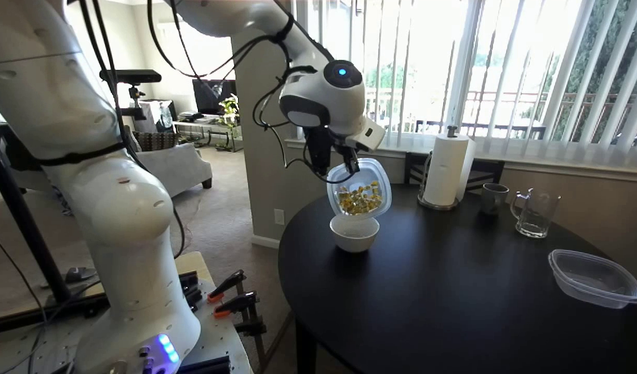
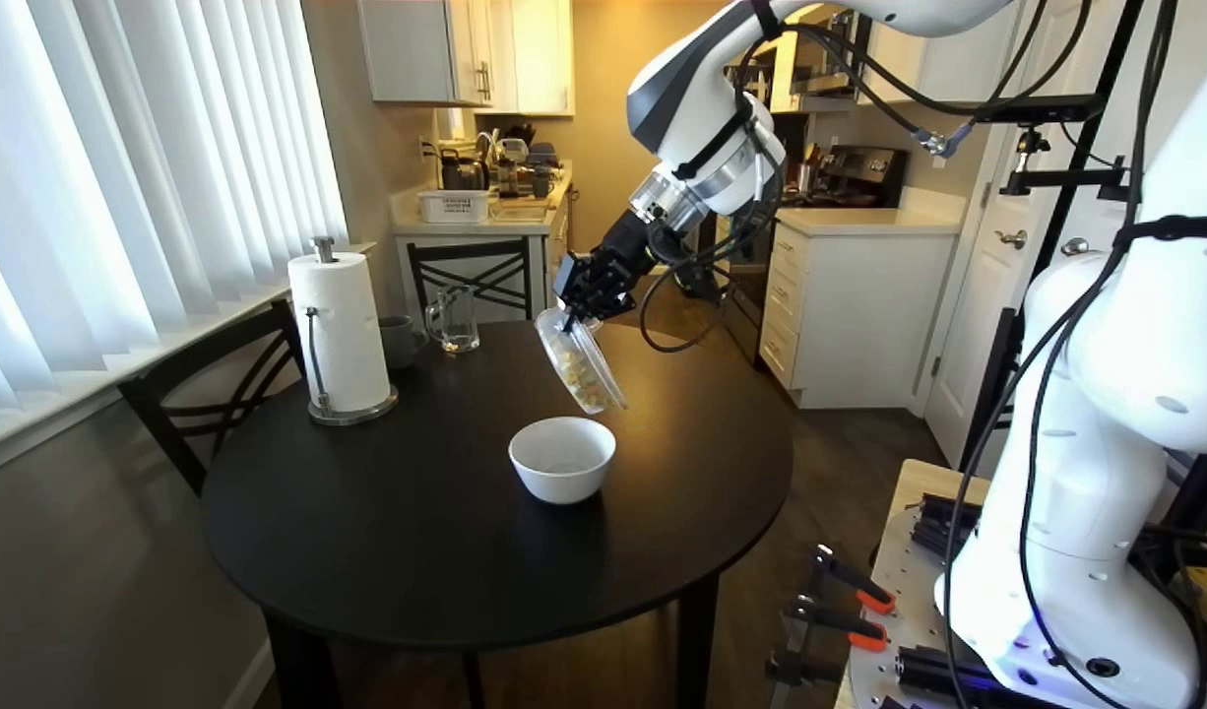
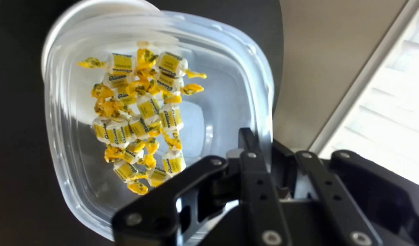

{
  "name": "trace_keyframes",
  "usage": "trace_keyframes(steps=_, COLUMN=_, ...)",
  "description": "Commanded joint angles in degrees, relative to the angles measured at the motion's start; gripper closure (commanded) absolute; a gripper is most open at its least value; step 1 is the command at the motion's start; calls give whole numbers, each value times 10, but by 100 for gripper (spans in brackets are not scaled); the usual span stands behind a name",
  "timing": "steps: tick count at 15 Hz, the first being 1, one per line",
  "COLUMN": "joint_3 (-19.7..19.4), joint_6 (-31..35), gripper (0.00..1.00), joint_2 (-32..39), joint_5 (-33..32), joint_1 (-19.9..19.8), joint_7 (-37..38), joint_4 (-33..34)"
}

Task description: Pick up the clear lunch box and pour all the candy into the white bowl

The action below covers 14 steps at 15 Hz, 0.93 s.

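A black two-fingered gripper (image 3: pixel 264 145) holds a clear lunch box (image 3: pixel 192 126) by its side wall. In the wrist view the jaws stand narrow with that wall pinched between them: one fingertip (image 3: pixel 248 140) inside the box, the other outside, and the rest of the box reaching away to the left. The candy (image 3: pixel 137 119), pieces in yellow and white wrappers, some lettered "Ricola", lies in the box, apart from the fingertips. In an exterior view the box (image 1: pixel 374 172) hangs steeply tilted below the gripper, the candy gathered in its lower half. The white bowl (image 2: pixel 561 483) stands upright on a round dark table (image 2: pixel 387 551); in an exterior view a narrow gap shows between its rim and the lower edge of the box, which sits higher and near. On the table, well apart from the bowl, are a paper towel roll (image 1: pixel 444 170), a grey mug (image 1: pixel 493 199), a glass mug (image 1: pixel 536 215) and a wider clear container (image 1: pixel 595 291).
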Motion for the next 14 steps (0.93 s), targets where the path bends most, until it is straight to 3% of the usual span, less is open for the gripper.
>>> trace_keyframes(steps=1, joint_3=-33, joint_6=-65, gripper=96, joint_2=47, joint_5=94, joint_1=6, joint_7=-118, joint_4=62)
trace_keyframes(steps=3, joint_3=-44, joint_6=-122, gripper=96, joint_2=69, joint_5=126, joint_1=1, joint_7=-164, joint_4=85)
trace_keyframes(steps=4, joint_3=1, joint_6=-158, gripper=96, joint_2=81, joint_5=140, joint_1=-53, joint_7=-181, joint_4=95)
trace_keyframes(steps=8, joint_3=21, joint_6=-269, gripper=96, joint_2=119, joint_5=146, joint_1=-104, joint_7=-212, joint_4=125)
trace_keyframes(steps=14, joint_3=18, joint_6=-472, gripper=96, joint_2=177, joint_5=163, joint_1=-177, joint_7=-276, joint_4=162)
